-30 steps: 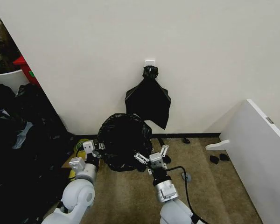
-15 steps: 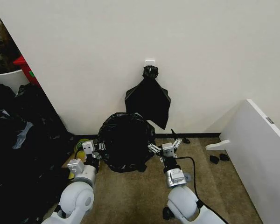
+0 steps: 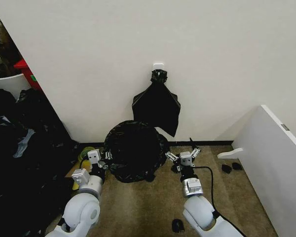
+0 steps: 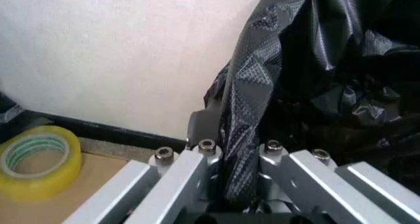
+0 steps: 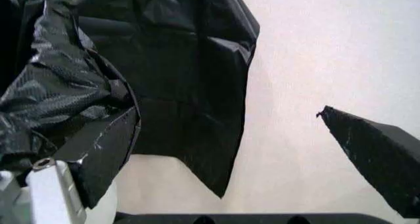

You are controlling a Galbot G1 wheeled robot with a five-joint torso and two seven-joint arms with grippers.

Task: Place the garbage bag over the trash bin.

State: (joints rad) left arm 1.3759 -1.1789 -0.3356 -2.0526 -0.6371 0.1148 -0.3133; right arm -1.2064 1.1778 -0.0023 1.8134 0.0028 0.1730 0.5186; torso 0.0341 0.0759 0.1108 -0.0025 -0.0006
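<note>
The glossy black garbage bag point(image 3: 135, 150) stands open, its round mouth facing up, on the carpet against the wall, and the trash bin is hidden under it. My left gripper point(image 3: 99, 159) is at the bag's left edge. The left wrist view shows a fold of the bag point(image 4: 239, 135) pinched between this gripper's fingers point(image 4: 190, 175). At the bag's right edge, my right gripper point(image 3: 183, 157) is open with its jaws wide apart. In the right wrist view the bag film point(image 5: 72, 101) drapes over one finger, while the other finger point(image 5: 374, 157) is bare.
A flat black bundle point(image 3: 157, 106) hangs from a wall hook above the bag. A yellow tape roll point(image 4: 39, 160) lies by the left gripper. A heap of black plastic point(image 3: 29, 148) lies at the left and a white panel point(image 3: 276, 158) stands at the right. Small dark objects point(image 3: 231, 168) lie on the carpet.
My right gripper has moved right and toward the wall, and the bag's right side has spread wider with it. The left gripper has stayed almost in place.
</note>
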